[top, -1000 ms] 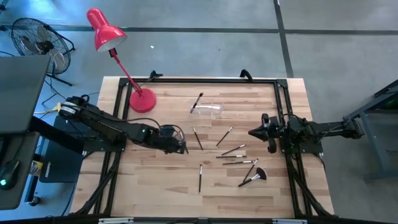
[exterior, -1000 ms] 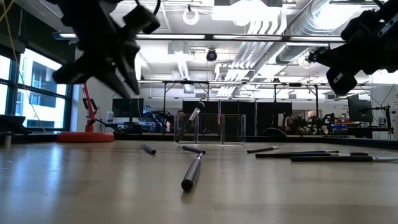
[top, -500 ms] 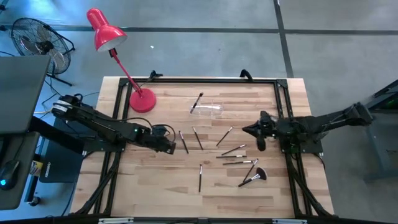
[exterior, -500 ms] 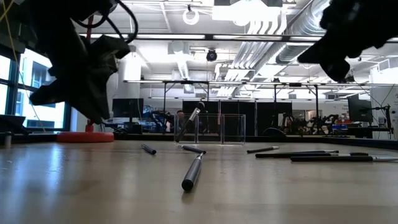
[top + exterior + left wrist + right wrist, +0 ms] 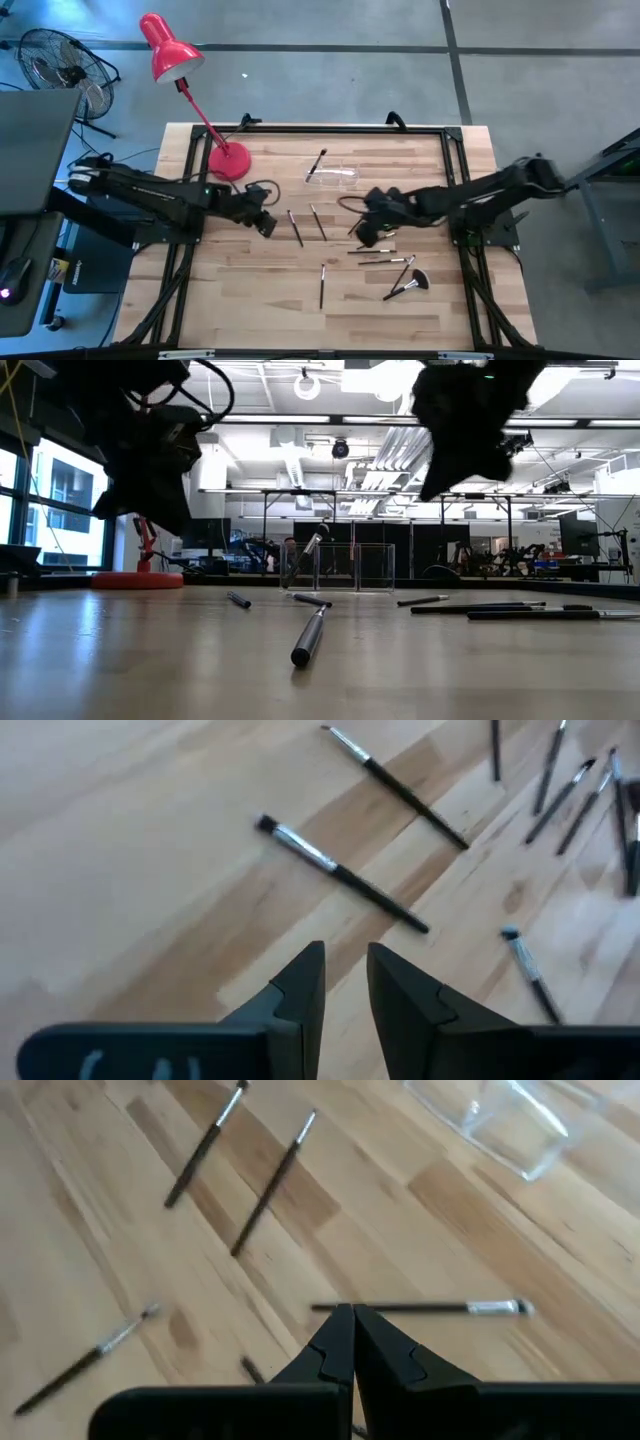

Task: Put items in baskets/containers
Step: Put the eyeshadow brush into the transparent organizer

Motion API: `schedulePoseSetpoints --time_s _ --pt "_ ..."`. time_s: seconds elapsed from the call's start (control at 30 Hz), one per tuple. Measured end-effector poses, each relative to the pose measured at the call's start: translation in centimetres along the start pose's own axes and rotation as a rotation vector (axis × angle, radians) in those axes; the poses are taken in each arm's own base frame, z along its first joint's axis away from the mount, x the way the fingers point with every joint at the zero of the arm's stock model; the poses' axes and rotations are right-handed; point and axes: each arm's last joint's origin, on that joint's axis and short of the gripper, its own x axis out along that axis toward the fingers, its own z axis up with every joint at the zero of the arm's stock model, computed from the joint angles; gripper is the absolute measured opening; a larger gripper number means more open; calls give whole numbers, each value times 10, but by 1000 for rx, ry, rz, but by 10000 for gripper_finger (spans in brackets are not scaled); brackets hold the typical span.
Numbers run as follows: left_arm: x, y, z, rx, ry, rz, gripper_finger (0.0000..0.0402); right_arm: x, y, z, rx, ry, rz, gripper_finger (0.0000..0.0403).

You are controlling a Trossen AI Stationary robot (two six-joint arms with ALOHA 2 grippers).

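Pale, striped wood planks make up the surface [image 5: 250, 300], which is framed by black metal rails; grey concrete floor lies around it. Near the far left corner sits a glossy red desk lamp [image 5: 170, 50] on a round base, its thin stem leaning out past the far edge.

A clear plastic holder [image 5: 335, 175] sits near the middle of the far edge, boxy and almost lost against the grain. One makeup brush [image 5: 318, 162] leans in it, tilted, its end poking up over the rim. The other makeup brushes [image 5: 378, 243] lie flat and loose on the wood: two slim dark ones side by side at the centre, one alone toward the near edge, and a cluster toward the right side. All are thin sticks with dark handles and silvery ferrules. At the near end of that cluster lies the fan brush [image 5: 408, 285], with its wide dark head.

The left gripper [image 5: 265, 223] hangs above the wood to the left of the centre pair, holding nothing, its dark angular jaws parted by a narrow gap. The right gripper [image 5: 366, 231] hovers over the cluster's far end, well above a brush lying crosswise; its jaws are pressed together and empty.
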Motion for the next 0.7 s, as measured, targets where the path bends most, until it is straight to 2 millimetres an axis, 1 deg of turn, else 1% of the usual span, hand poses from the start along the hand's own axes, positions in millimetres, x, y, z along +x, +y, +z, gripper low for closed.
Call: schedulePoseSetpoints --time_s 0.07,0.2,0.3,0.4,0.47,0.57,0.63,0.7 --pt "0 4 7 35 16 -20 76 9 15 12 -13 -49 29 0" --pt "1 12 17 79 56 -41 76 30 36 25 -55 -135 54 0" --pt "1 16 20 98 68 -52 76 47 45 32 -73 -151 44 0" --pt "1 15 20 131 80 -65 76 68 53 34 -79 -126 25 8" --pt "1 15 19 146 93 -75 76 83 57 31 -119 -103 -3 20" --pt "1 15 18 158 117 -90 76 99 63 30 -145 -80 -32 44" --pt "1 15 18 159 126 -94 76 106 62 30 -82 -41 -71 61" --pt "1 15 17 159 140 -101 76 108 56 31 62 9 -125 75"
